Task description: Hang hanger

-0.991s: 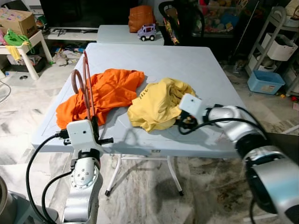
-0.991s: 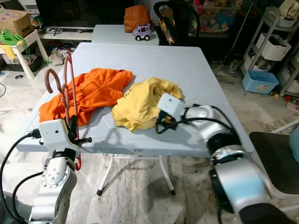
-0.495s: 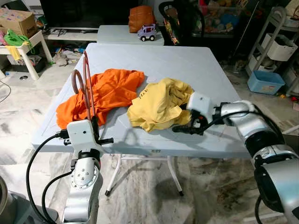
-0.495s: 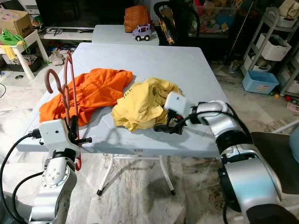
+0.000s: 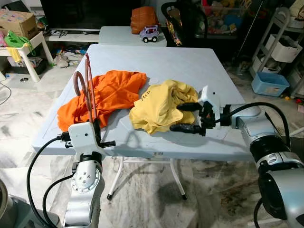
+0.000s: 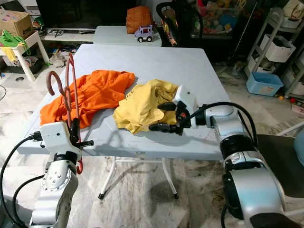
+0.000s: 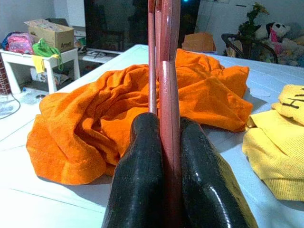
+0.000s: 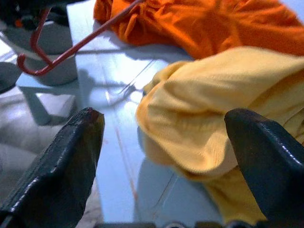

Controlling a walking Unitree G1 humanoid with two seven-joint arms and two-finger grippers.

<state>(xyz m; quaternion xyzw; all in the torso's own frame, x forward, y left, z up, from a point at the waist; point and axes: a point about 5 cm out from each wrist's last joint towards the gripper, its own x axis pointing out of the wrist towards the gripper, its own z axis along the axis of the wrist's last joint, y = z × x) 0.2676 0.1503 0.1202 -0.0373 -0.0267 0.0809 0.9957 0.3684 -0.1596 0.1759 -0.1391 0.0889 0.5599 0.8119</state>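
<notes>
Clamping red hanger (image 5: 88, 90), left gripper (image 7: 160, 156); right gripper (image 5: 184, 117) spread beside yellow shirt (image 5: 159, 105).

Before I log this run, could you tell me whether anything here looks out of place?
Both garments lie crumpled on the table: the orange shirt lies near its left edge, the yellow shirt sits bunched beside it. The left gripper holds the bare red hanger.

a pale blue table (image 5: 190, 61) carries an orange shirt (image 5: 107, 95) near its left edge and a yellow shirt (image 5: 159, 107) toward the front edge. the left gripper (image 5: 96, 130), just off the front-left corner, clamps an upright red hanger (image 5: 88, 90). the right gripper (image 5: 183, 117) sits spread wide at the yellow shirt's right side, its 2 fingers apart.
</notes>
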